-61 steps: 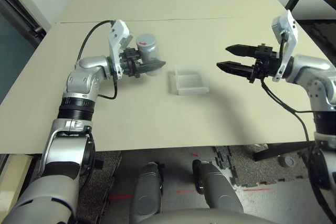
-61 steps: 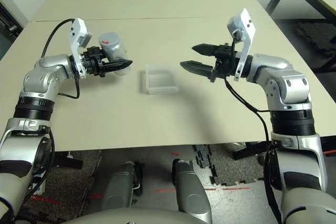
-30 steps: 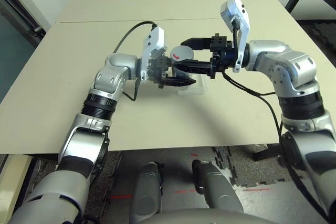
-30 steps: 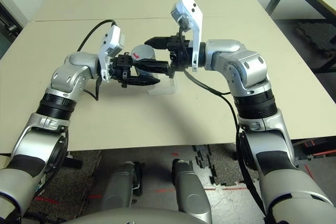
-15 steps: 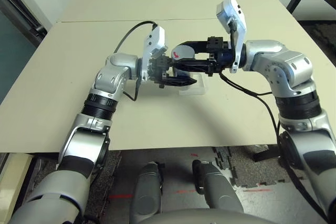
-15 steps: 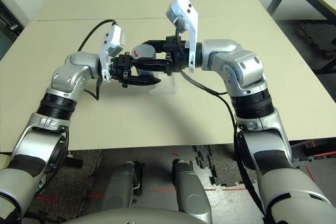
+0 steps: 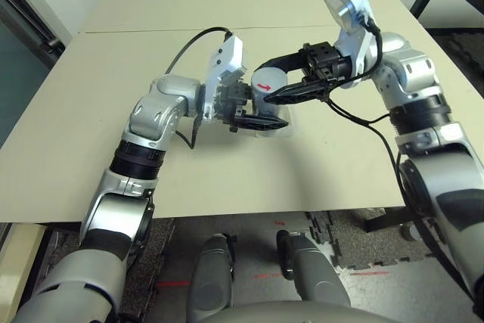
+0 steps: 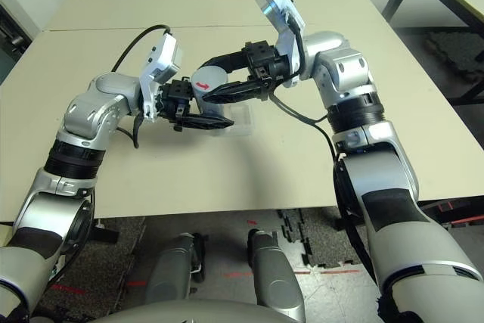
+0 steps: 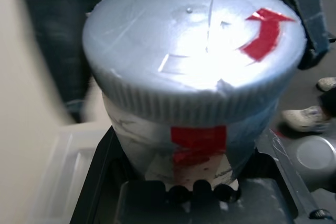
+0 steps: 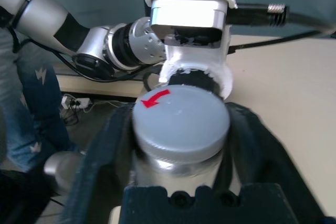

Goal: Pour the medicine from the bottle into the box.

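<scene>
**Uncapping the bottle over the box**

Right end effector (image 7: 281, 81) reaches in from the right, its two black fingers either side of the round grey cap (image 7: 266, 85) w/ the red arrow. In the right wrist view the fingers flank the cap closely, but can't tell if they're actually pressing on it yet. Left end effector (image 7: 255, 114) is clamped on the bottle (image 9: 194, 145) body, low on the label, holding it upright-ish, lifted off the counter (image 7: 227, 179).

Step in hand, as I read it: get the cap off. To do it well: right fingers should seat square on the ribbed rim, squeeze firm, then turn per arrow; left grip must not slip or let the bottle tilt, else medicine could spill once open. Medicine itself not visible, presumably inside the capped bottle.

The box (image 7: 286, 124), clear plastic, sits on the counter directly beneath/behind the left fingers, partly hidden. Close quarters: both wrists, cables & wrist cameras crowd together, so collision risk when rotating. Person's jeans at the right wrist view's edge, well apart.
</scene>
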`<control>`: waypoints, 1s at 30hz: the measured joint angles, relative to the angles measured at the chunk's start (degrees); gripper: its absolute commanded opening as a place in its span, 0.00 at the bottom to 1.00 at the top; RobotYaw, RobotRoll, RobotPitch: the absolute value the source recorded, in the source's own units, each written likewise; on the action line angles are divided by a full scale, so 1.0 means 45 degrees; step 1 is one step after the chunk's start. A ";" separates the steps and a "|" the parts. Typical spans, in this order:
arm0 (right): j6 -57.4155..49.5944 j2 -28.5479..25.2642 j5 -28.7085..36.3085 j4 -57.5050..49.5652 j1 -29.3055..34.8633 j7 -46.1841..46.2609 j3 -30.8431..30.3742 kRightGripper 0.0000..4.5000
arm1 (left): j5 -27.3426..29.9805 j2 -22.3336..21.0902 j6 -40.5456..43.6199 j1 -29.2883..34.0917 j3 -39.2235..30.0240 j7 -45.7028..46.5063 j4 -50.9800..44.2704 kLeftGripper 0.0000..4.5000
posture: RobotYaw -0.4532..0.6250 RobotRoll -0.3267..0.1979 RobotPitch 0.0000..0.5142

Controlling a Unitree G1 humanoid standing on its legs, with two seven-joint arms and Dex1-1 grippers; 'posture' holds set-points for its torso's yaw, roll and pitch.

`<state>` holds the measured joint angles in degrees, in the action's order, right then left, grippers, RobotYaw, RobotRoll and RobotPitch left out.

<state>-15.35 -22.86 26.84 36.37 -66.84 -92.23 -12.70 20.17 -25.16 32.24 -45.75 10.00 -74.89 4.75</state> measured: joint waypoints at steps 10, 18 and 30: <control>0.0210 -0.0458 0.0464 -0.0055 -0.0048 -0.0010 -0.0605 1.00 | 0.0117 0.0011 0.0333 0.0237 0.0041 0.0320 -0.0447 0.56 | 0.51 0.62 0.35; -0.3270 -0.2088 0.0959 -0.5087 0.2583 0.1355 0.0318 1.00 | 0.0242 0.0127 -0.0852 -0.0081 0.0025 0.0254 0.0189 0.56 | 0.48 0.62 0.33; -0.5447 -0.1320 0.0975 -0.7736 0.3360 0.6192 0.1170 1.00 | -0.0031 0.0231 -0.2323 -0.0300 0.0002 0.0386 0.2018 0.56 | 0.44 0.62 0.30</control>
<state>-39.86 -28.80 31.23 1.56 -51.71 -64.37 -7.43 20.03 -24.12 21.79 -47.10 10.01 -73.15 13.83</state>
